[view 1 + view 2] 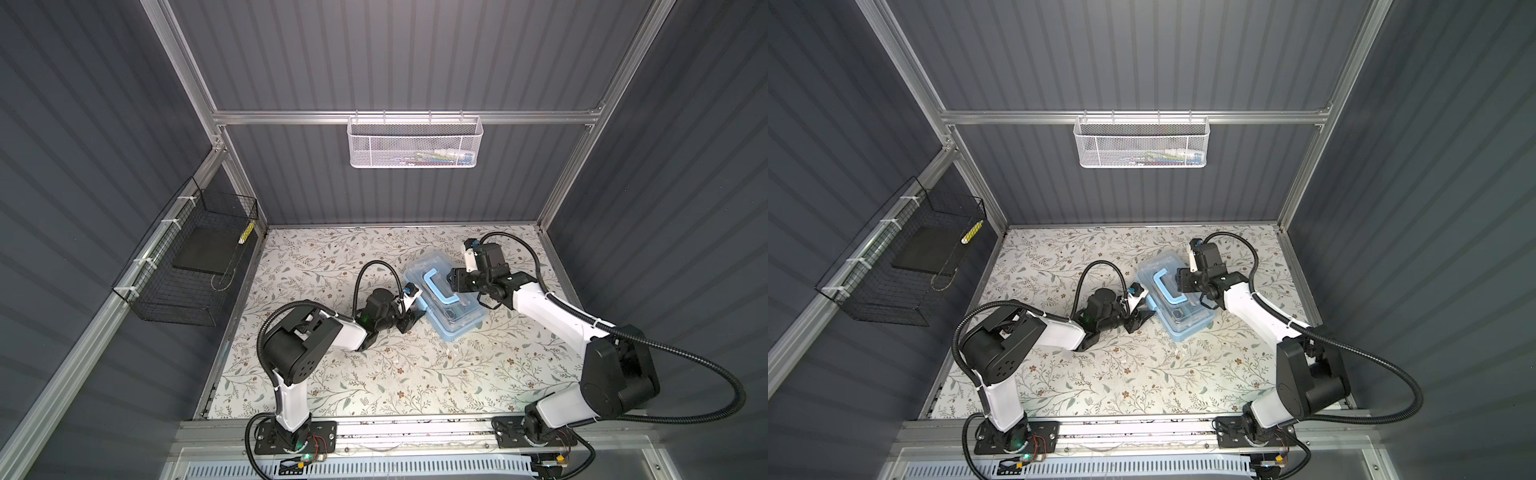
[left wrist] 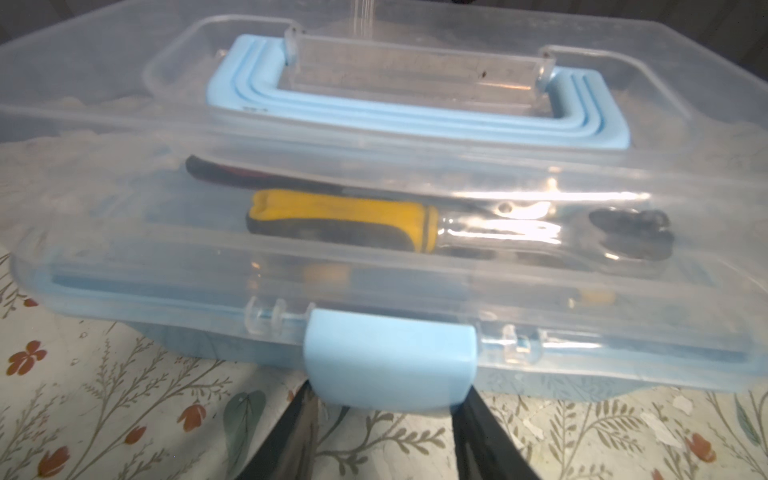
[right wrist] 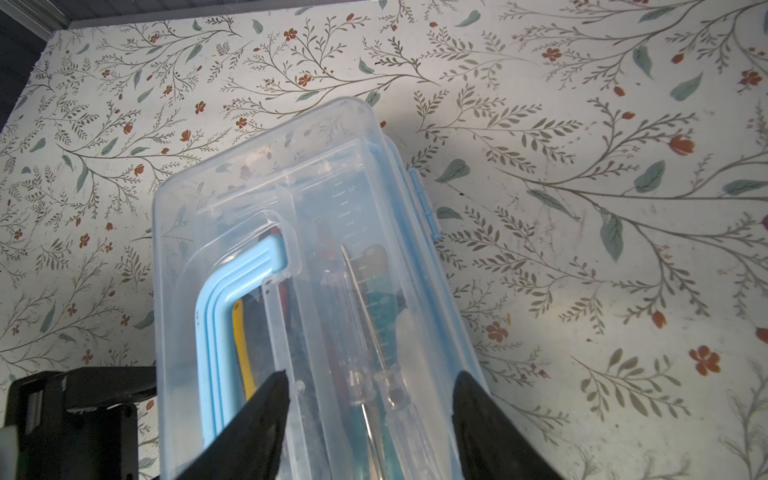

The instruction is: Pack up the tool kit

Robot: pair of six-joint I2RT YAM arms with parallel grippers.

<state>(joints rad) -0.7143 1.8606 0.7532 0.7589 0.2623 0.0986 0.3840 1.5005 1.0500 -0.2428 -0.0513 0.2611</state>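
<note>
The tool kit, a rectangular light blue plastic box (image 1: 461, 322) with a clear, glossy lid, lies askew on the floral-patterned worktop (image 1: 374, 374), a little right of centre, between the two arms in both top views. Its ribbed, pale blue, U-shaped handle (image 1: 439, 286) lies folded flat in a moulded recess of the lid.

Through the lid the left wrist view shows a ratchet wrench with a chunky yellow and black handle (image 2: 340, 220). The right wrist view shows a thin steel shaft on a clear plastic handle (image 3: 365, 316) (the other contents blur into the plastic).

The left tool (image 2: 386, 415) sits low at the box's long side. Its smooth black fingers (image 2: 291, 432) stand about half apart, either side of the rounded light blue latch (image 2: 390, 361), with their tips hidden under its lower edge. Whether it has hold of the latch, or presses it, I cannot tell.

The right tool (image 3: 371, 376) is over the lid, its wedge-shaped jaws spread wide and gripping nothing.
</note>
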